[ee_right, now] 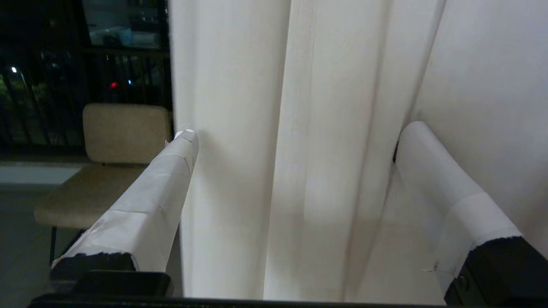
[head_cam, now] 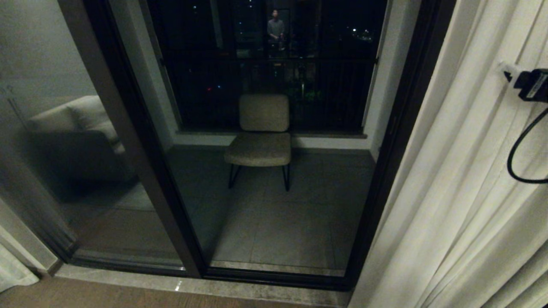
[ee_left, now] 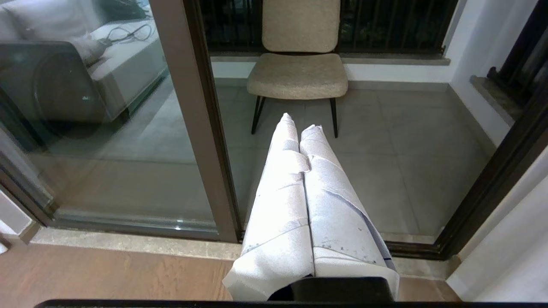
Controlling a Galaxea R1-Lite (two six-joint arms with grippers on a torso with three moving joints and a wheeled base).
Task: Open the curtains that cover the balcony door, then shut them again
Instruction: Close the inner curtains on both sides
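The cream-white pleated fabric curtains (head_cam: 449, 192) hang bunched at three o'clock in the head view, drawn clear of the tall glass balcony door in its dark brown-black frame (head_cam: 398, 141), which fills the middle and nine o'clock side. Only a scrap of a second pale panel (head_cam: 13, 273) shows at eight o'clock, by the floor. Through the glass, toward twelve o'clock, a beige upholstered chair on thin dark metal legs (head_cam: 261, 137) stands on the grey-tiled balcony floor (head_cam: 278, 222), in front of a dark railing. A person's reflection (head_cam: 276, 28) shows high in the glass at twelve o'clock.

The right end effector (ee_right: 295, 137) is up at the curtain's free edge, at about two o'clock in the head view, where only its dark body and a black looped cable (head_cam: 520, 149) show. Its white-wrapped fingers (ee_right: 145, 201) stand wide apart, with several vertical folds of the curtain between them; one fingertip sits at the fabric's outer edge, the other against a fold farther in. They are not clamped on the cloth.

The left end effector (ee_left: 302, 128) points toward the door with its two white-wrapped fingers pressed together, holding nothing, above the brown wooden floor (ee_left: 107, 273).
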